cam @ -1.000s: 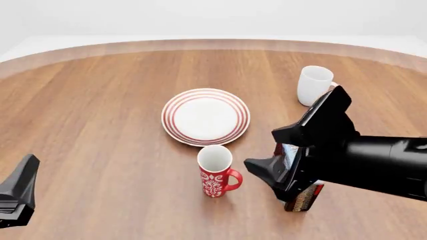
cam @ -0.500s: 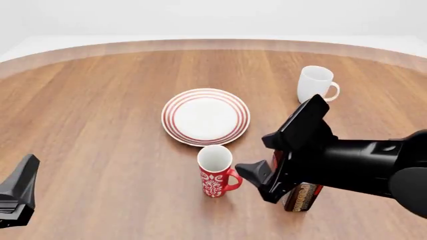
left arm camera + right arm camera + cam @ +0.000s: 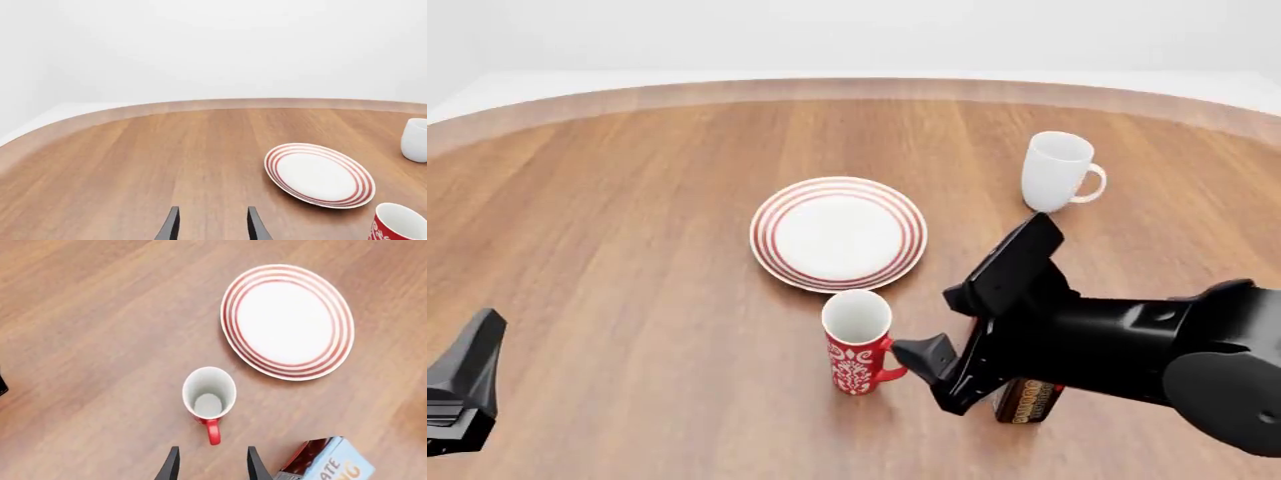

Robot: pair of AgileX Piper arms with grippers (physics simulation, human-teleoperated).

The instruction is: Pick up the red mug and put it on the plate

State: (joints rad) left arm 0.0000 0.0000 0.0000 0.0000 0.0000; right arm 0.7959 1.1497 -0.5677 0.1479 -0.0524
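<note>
Brown wood table (image 3: 627, 200) holds the red mug (image 3: 857, 343) upright just beside the plate (image 3: 838, 233). Right pincer (image 3: 210, 467) is held apart, lined up with the handle for grabbing.

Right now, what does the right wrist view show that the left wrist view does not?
Only the right wrist view shows the red mug's handle, its white inside, and a printed box. Only the left wrist view shows the white mug and the table's far edge. Both show the plate, the red mug and their own open fingers.
</note>
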